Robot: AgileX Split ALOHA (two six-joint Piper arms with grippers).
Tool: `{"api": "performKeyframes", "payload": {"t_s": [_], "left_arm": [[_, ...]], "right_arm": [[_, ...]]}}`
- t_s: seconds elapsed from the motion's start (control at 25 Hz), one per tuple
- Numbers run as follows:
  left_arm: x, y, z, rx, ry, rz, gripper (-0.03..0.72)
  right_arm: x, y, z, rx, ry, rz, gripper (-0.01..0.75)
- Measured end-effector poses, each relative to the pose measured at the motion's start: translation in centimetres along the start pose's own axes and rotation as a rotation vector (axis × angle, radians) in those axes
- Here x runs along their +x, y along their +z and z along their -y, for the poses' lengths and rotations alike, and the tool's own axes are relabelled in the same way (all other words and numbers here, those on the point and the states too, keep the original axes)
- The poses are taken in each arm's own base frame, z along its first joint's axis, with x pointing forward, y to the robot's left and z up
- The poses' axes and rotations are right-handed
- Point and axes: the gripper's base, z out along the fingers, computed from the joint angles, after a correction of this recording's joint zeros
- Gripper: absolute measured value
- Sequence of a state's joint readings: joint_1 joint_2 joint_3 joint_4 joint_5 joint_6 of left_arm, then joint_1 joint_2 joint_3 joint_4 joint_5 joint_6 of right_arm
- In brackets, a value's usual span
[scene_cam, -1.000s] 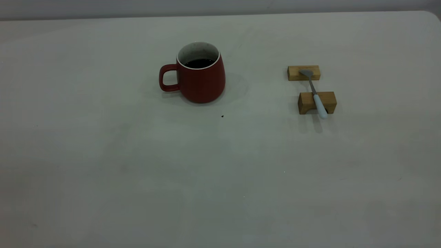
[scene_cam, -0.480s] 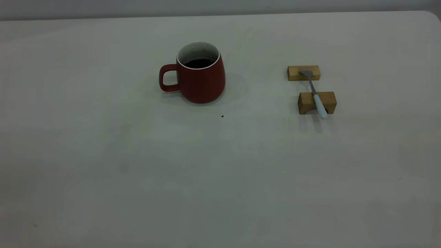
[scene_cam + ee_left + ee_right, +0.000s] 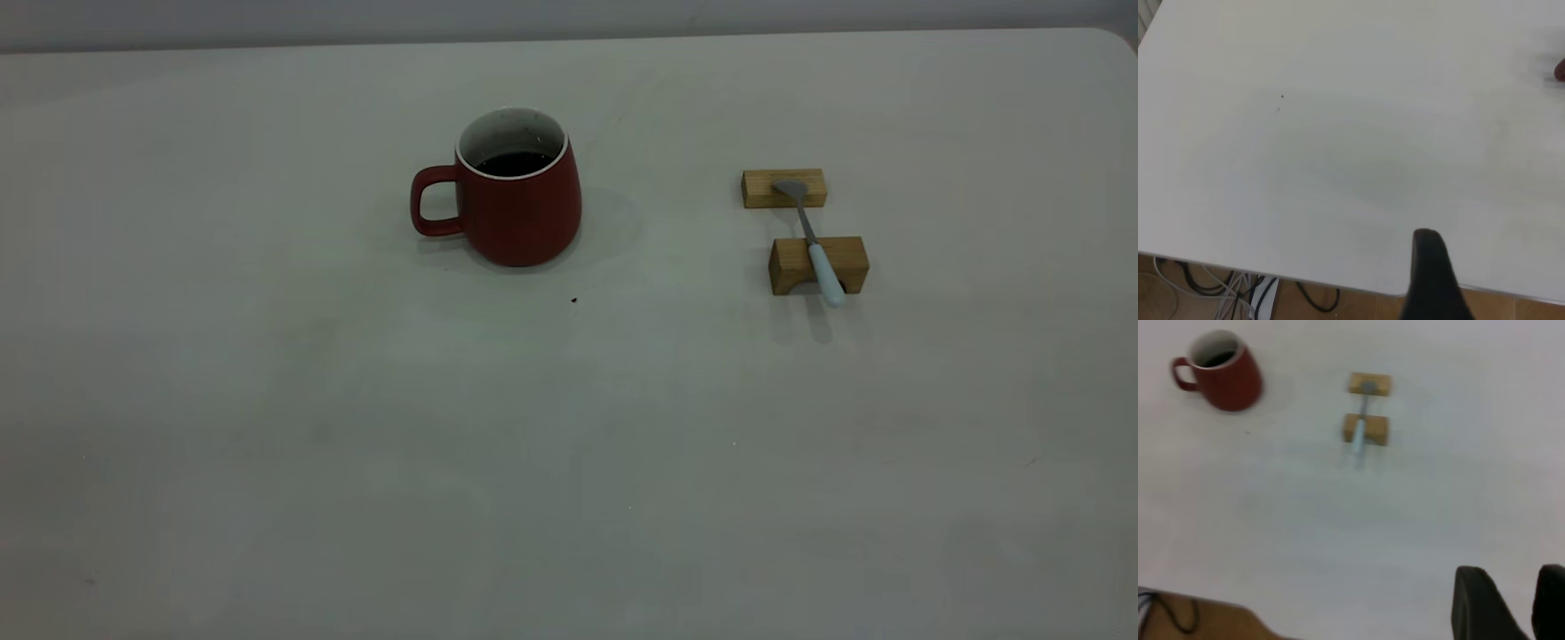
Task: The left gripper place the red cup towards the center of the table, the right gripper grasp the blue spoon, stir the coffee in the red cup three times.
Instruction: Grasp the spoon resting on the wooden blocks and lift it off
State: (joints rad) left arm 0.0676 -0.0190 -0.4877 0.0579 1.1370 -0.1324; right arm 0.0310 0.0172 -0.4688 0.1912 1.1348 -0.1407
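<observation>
The red cup (image 3: 520, 209) stands upright left of the table's (image 3: 267, 444) middle, handle pointing left, with dark coffee (image 3: 516, 164) inside. To its right lies the blue spoon (image 3: 813, 244), bridging two wooden blocks, pale handle toward the near side. Neither gripper appears in the exterior view. In the right wrist view the right gripper (image 3: 1513, 577) hangs open and empty above bare table, far from the spoon (image 3: 1361, 430) and cup (image 3: 1221, 373). My left gripper (image 3: 1428, 273) shows only as one dark shape over the table's edge; a red sliver of the cup (image 3: 1559, 70) sits far off.
The spoon's bowl rests on a flat wooden block (image 3: 784, 188) and its neck on a notched block (image 3: 818, 265). A small dark speck (image 3: 573, 300) lies in front of the cup. Cables (image 3: 1218, 287) hang below the table edge.
</observation>
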Motion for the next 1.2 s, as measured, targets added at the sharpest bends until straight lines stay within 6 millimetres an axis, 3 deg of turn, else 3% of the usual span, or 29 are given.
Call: {"api": "performKeyframes", "payload": {"t_s": [0.44,0.6,0.84,1.04,1.2], "left_arm": [[0.0,0.0,0.0,0.0,0.0,0.0,0.551],[0.0,0.0,0.0,0.0,0.0,0.0,0.551],[0.0,0.0,0.0,0.0,0.0,0.0,0.551],[0.0,0.0,0.0,0.0,0.001,0.0,0.551],[0.0,0.0,0.0,0.001,0.002,0.0,0.551]], "right_arm": [[-0.3,0.0,-0.3,-0.037,0.04,0.031,0.242],[-1.8,1.3,-0.1,-0.044,0.085,-0.004,0.311],[-5.3,7.4,0.7,-0.101,0.137,-0.202,0.518],[-7.7,13.7,1.4,-0.172,0.138,-0.364,0.542],[-8.3,19.0,2.0,-0.222,0.159,-0.484,0.543]]}}
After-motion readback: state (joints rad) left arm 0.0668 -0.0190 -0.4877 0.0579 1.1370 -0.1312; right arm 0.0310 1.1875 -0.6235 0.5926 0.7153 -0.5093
